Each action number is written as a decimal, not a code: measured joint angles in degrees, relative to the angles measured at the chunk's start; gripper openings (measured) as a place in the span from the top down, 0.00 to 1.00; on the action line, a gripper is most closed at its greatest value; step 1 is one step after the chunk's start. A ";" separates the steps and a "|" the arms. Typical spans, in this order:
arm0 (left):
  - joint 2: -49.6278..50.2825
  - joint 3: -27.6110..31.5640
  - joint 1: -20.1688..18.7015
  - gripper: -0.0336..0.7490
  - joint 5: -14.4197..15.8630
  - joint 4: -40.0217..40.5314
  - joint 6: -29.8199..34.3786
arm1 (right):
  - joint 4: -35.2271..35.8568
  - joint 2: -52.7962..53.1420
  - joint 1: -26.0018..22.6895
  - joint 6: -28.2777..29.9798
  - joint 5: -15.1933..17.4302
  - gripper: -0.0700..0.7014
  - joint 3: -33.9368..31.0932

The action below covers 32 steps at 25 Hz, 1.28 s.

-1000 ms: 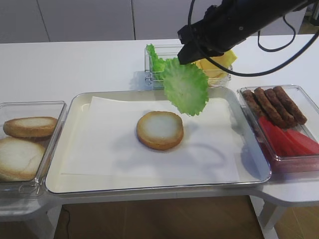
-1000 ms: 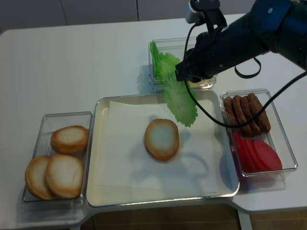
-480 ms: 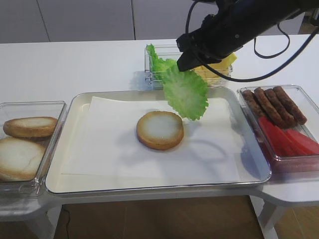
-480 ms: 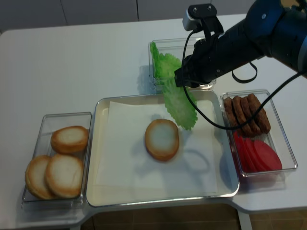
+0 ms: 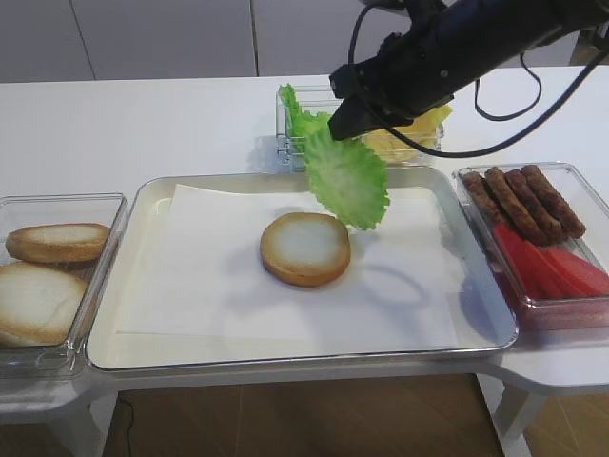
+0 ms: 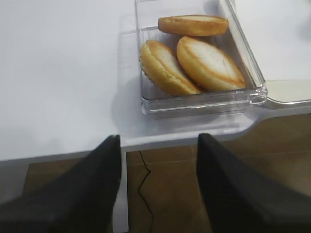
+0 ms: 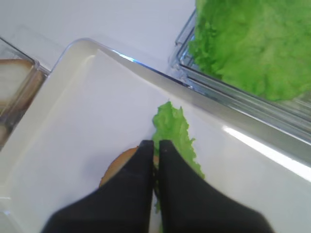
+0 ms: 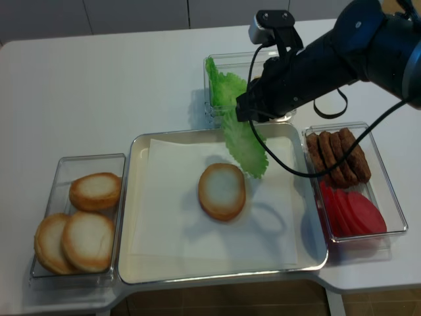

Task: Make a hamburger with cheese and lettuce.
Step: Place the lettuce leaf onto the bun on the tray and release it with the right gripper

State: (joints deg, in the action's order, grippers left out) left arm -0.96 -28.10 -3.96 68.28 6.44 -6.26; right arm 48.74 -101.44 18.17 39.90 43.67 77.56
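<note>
Right claw pinches the lettuce hanging seemingly edge-down.

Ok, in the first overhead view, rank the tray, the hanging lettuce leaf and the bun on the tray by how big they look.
1. Tray, clearly largest.
2. Lettuce and hamburger bun: look about alike. The leaf hangs edge-on and nearer the camera, so I won't rank them.

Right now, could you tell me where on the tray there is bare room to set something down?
The white paper lining the metal tray is bare left of and in front of the pale-faced round bun half, up to the tray rim. Behind and to the right of the bun is crowded: the ruffled green lettuce leaf hangs there from the right fingers.
</note>
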 joint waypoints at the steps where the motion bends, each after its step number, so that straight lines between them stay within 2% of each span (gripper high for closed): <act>1: 0.00 0.00 0.00 0.48 0.00 0.00 0.00 | 0.72 0.00 0.00 0.13 0.13 0.86 0.00; 8: 0.00 0.00 0.00 0.48 0.00 0.00 0.00 | 1.84 -0.13 0.00 0.49 0.47 0.86 0.00; 32: 0.00 0.00 0.00 0.48 0.00 0.00 0.00 | 5.90 -1.06 0.00 0.49 7.28 0.86 0.00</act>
State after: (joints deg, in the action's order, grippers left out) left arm -0.96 -28.10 -3.96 68.28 6.44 -6.26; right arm 54.64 -102.51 18.17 40.39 50.95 77.56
